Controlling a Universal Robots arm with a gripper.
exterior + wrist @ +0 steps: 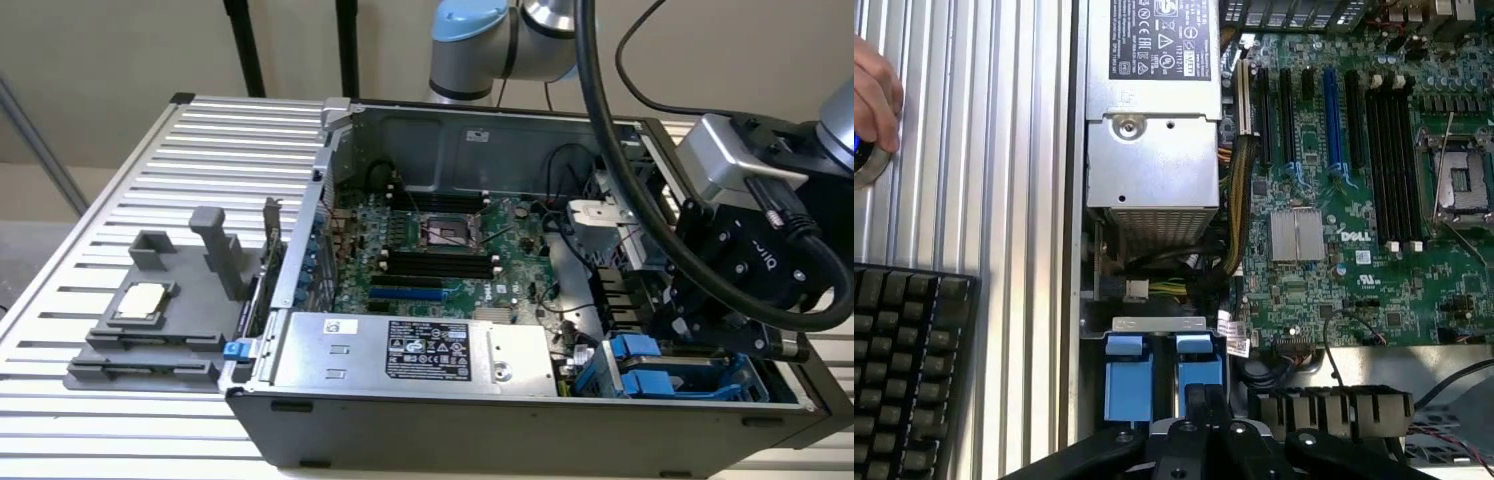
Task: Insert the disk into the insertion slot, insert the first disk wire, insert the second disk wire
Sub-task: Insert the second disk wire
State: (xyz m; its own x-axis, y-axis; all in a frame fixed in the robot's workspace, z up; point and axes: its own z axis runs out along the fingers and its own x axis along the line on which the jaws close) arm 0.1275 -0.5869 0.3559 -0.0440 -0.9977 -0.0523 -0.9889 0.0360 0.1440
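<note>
Found the disk [1194, 368] at the near right corner of the open computer case [534, 440], showing as a blue carrier frame, with a second blue carrier [1126, 385] just beside it; label not visible, so identity taken on judgement. Located both at the mouth of the insertion slot [737, 385], the grey-blue bay to the right of the silver power supply box [414, 350]. Judged partly or fully entered; depth of seating cannot be told. Judged the long axis to run left to right along the near wall, blue end turned toward the power supply box, probably so the frame lines up with the bay's ribbed walls. Noted the gripper [1204, 410] directly above the blue frame, touching or just short of it; it is closed. No disk wire identified as plugged in. Noted the motherboard [441, 250] farther in, well apart from the work. Outside the case, on the slatted table [240, 130], recorded a keyboard [904, 370] and a person's hand [872, 100] resting on a small round object, likely kept ready at a control.
</note>
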